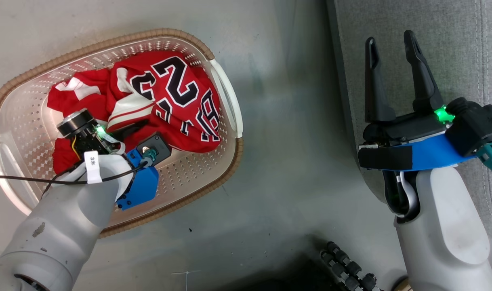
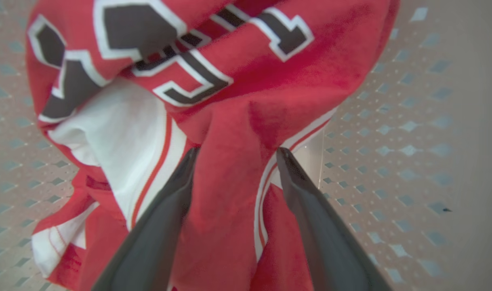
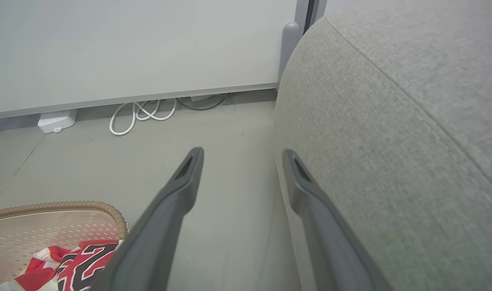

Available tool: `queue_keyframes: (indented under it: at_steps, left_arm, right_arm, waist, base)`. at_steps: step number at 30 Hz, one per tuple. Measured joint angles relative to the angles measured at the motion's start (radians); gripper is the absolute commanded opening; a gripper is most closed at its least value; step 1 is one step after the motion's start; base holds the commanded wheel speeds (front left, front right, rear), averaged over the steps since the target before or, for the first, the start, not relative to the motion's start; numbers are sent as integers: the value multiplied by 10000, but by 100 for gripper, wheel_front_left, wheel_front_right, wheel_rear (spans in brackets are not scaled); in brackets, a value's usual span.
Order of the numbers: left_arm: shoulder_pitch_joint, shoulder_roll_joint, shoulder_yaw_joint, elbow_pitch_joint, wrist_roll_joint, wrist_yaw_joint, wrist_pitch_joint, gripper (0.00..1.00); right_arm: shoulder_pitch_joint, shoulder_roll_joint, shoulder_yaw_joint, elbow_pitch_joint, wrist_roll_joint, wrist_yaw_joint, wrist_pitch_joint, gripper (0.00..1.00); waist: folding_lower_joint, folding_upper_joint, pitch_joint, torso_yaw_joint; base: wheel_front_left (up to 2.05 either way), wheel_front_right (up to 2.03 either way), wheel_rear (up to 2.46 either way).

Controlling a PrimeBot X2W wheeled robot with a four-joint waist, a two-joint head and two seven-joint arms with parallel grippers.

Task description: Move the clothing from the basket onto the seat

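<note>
Red thin-fabric sports-jersey clothing (image 1: 169, 101) with white stripes and black-and-white numerals is seen heaped inside the cream-white perforated plastic basket (image 1: 28, 68) with a brown woven-look rim. None of it is on the seat yet.

In the head view the basket's long axis runs from 8 to 2 o'clock. The heap is spread along it, numerals face up at the 2 o'clock end and plainer red and white folds bunched toward 9 o'clock.

The left gripper (image 2: 236, 151) is pushed down into the heap near its 7 o'clock side. In the left wrist view its jaws are spread wide, with a raised ridge of red fabric standing between the two fingers. The ridge runs from 6 to 12 o'clock, in line with the fingers, so a closing stroke would be made across it. No pinch is seen yet, and contact with the pads cannot be judged.

The large grey fabric-upholstered seat (image 1: 452, 40) with rounded corners lies at 3 o'clock of the basket, a strip of bare grey floor (image 1: 290, 141) between them.

The right gripper (image 1: 389, 38) is held over the seat's near edge, jaws wide apart, nothing held, fingers pointing to 12 o'clock.

The left arm is judged the nearer one for the pick. The carry would then be toward 3 o'clock.
</note>
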Motion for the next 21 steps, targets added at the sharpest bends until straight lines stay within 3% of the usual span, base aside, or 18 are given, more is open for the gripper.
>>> queue_keyframes:
  at_steps: [2,3,4,21]
  left_arm:
    - [-53,-15,-54,40,-98,0,33,100]
    - [-54,-29,-138,61,-150,0,77,32]
    - [-54,-42,-236,81,-174,0,98,0]
    - [82,-522,-623,-435,-1313,0,-19,0]
  right_arm:
    - [-13,2,-2,-27,0,0,0,100]
    - [-25,2,-4,-29,0,0,0,100]
    - [-58,2,-8,-31,0,0,0,100]
    - [25,4,-222,84,-351,0,0,100]
  waist:
    - [0,0,55,6]
    - [0,0,70,10]
    - [0,0,80,16]
    - [0,0,-711,521]
  base:
    - [0,0,0]
    - [0,0,0]
    - [0,0,0]
    - [0,0,0]
